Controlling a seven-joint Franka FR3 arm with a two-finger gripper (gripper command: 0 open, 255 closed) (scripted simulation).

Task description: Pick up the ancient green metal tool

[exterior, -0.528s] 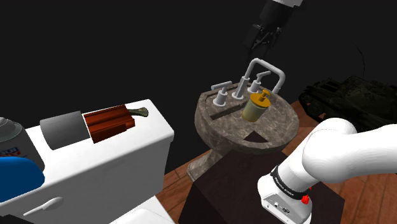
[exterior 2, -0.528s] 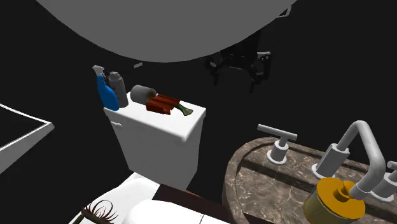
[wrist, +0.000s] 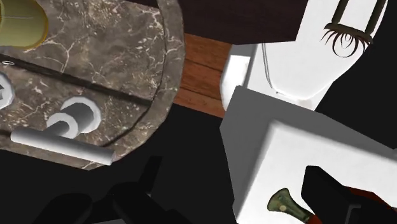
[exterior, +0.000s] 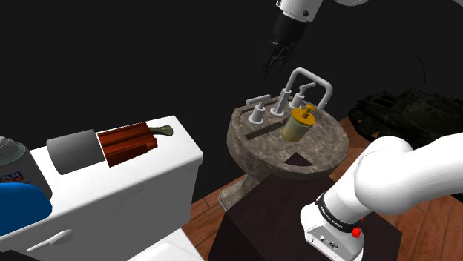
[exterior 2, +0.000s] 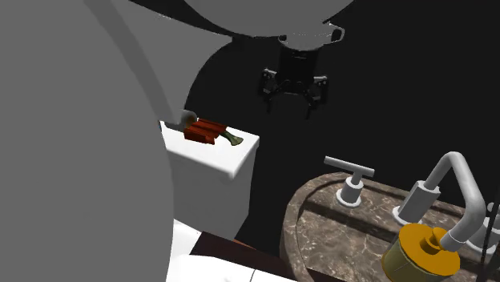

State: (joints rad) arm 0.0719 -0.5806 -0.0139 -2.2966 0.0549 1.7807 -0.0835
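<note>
Green tool (exterior: 163, 130): we count one, on the toilet tank (exterior: 175, 154), touching one red-brown block (exterior: 126, 142); jaws parted, well away from both.

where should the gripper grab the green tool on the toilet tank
Probably the green tool's bare end, which sticks out past the red-brown block. It lies flat on the tank lid, so come down from above, fingers across its narrow neck.
</note>
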